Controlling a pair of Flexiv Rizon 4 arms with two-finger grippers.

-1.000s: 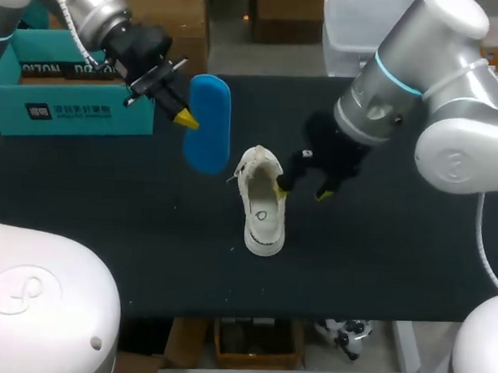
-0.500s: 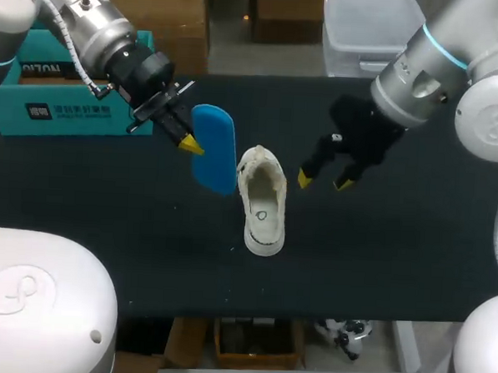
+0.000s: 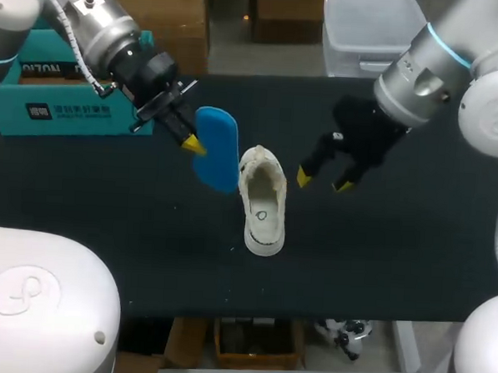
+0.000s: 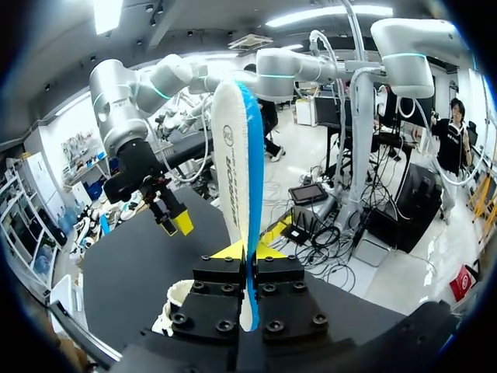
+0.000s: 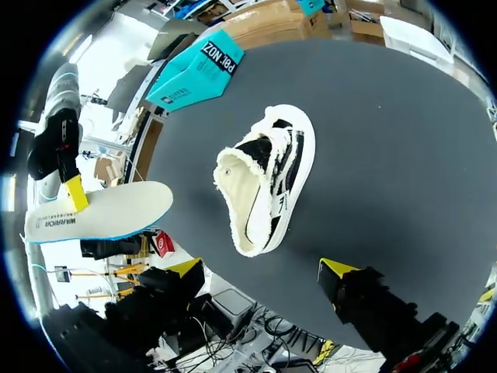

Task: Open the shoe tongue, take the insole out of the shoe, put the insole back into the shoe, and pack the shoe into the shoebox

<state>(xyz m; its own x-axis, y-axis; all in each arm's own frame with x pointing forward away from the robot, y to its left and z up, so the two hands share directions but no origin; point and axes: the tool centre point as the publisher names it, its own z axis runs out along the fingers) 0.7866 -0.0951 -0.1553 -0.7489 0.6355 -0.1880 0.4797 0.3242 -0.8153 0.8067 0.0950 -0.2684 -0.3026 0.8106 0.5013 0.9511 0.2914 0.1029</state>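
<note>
A white slip-on shoe (image 3: 263, 206) stands upright mid-table with its mouth wide. My left gripper (image 3: 191, 143) is shut on the edge of a blue-and-white insole (image 3: 218, 147), held on edge in the air just left of the shoe's toe. In the left wrist view the insole (image 4: 237, 171) rises straight out from between the fingers of the left gripper (image 4: 248, 250). My right gripper (image 3: 323, 180) hangs open to the right of the shoe, holding nothing. In the right wrist view the shoe (image 5: 268, 183) lies ahead of that gripper (image 5: 260, 268). A teal shoebox (image 3: 61, 101) stands at the back left.
The black table (image 3: 105, 221) carries only the shoe and the shoebox. Its front edge runs well past the shoe's heel.
My left gripper carried the insole rightward and down, closer to the shoe's toe. My right gripper drew back from the shoe's opening, up and to the right, staying open.
</note>
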